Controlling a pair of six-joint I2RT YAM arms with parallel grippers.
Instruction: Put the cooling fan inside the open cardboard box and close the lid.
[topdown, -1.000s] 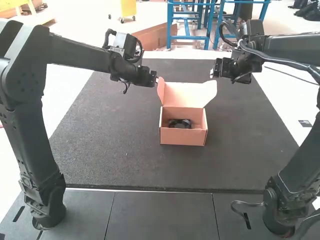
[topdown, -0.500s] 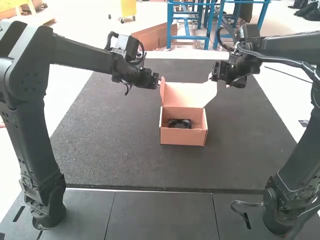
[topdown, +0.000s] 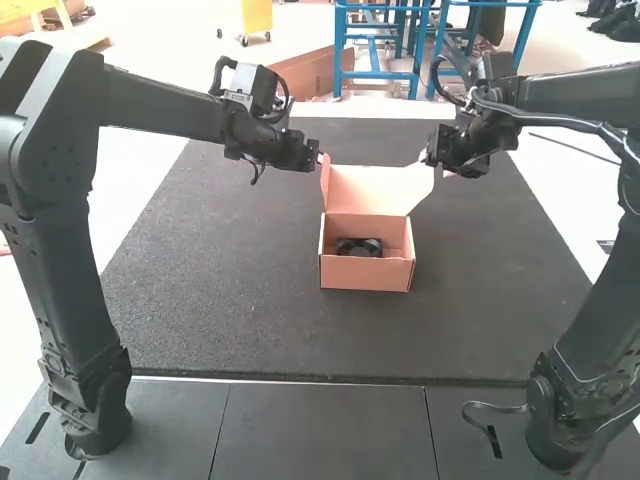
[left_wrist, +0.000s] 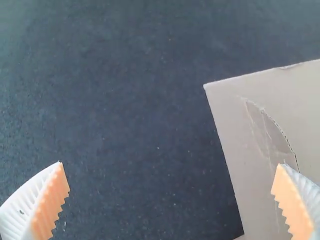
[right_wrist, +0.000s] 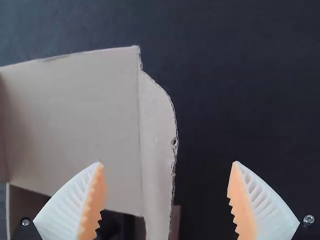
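Dark grainy mat lies under both of my arms. On my left gripper the jaws stand wide apart and hold nothing; one orange pad is just at the corner of the lid, and I cannot tell if it touches the cardboard. On my right gripper the jaws are also apart and hold nothing. The curved side edge of the lid passes between the two fingers, closer to one of them. In the high view the left gripper is at the lid's upper left corner and the right gripper at its upper right corner, both above the mat. The lid stands upright at the back of the cardboard box, so the box is open. The cooling fan — a small black thing — lies on the bottom inside the box, near the middle of the mat
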